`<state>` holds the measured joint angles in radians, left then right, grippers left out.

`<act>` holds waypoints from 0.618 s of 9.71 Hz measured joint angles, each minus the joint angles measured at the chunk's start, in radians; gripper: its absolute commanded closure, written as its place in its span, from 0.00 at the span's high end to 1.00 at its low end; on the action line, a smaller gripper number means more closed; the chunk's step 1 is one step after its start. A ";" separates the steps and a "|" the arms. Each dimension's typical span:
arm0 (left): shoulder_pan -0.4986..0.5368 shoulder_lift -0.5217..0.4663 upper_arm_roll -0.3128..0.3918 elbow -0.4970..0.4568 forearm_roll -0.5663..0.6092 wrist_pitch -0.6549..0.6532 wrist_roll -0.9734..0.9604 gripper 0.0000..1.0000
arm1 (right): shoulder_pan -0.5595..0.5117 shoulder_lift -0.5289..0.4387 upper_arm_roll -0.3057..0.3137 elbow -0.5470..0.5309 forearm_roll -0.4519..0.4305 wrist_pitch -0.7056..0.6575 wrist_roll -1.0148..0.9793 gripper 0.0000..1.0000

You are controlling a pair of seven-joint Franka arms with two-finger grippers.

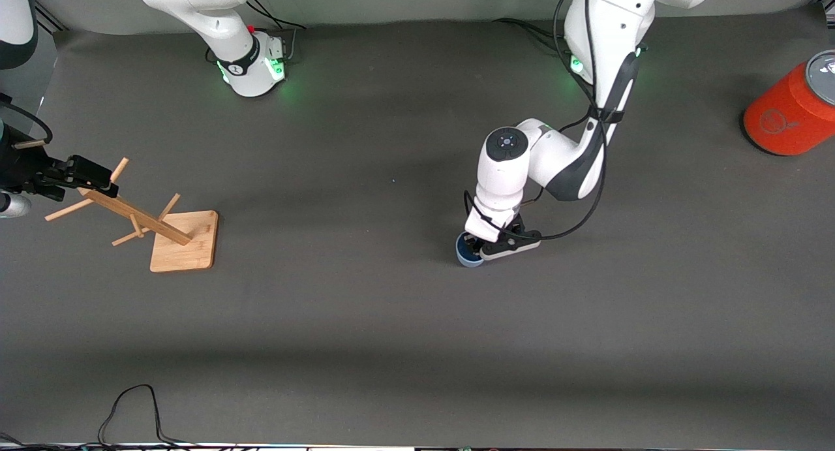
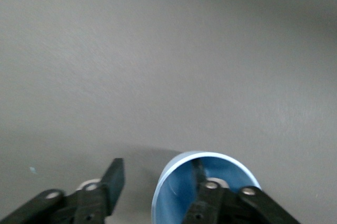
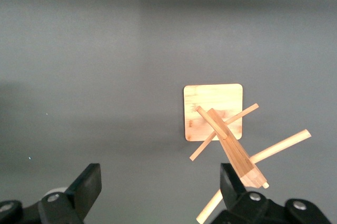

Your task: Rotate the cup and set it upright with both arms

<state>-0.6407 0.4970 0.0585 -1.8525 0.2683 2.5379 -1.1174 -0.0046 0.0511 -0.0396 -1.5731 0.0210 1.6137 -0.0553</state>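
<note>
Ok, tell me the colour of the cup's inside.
Blue, paler at the rim; the cup shows best in the left wrist view.

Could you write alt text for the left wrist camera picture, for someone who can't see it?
A pale blue cup stands upright on the grey table, seen from above. The left gripper is open, one of its black fingers inside the cup, the other outside, with the cup's wall between them.
</note>
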 measured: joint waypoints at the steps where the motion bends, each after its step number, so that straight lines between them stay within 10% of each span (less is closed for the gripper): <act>1: 0.010 -0.034 0.001 0.044 0.000 -0.104 0.020 1.00 | 0.000 0.000 0.000 0.000 0.000 0.000 0.000 1.00; 6: 0.079 -0.138 0.004 0.288 -0.098 -0.524 0.257 1.00 | 0.000 0.000 0.000 0.000 0.000 0.000 0.000 1.00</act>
<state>-0.5619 0.3590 0.0622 -1.5641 0.1707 2.0139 -0.8609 -0.0047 0.0511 -0.0395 -1.5733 0.0210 1.6137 -0.0553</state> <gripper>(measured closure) 0.000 0.000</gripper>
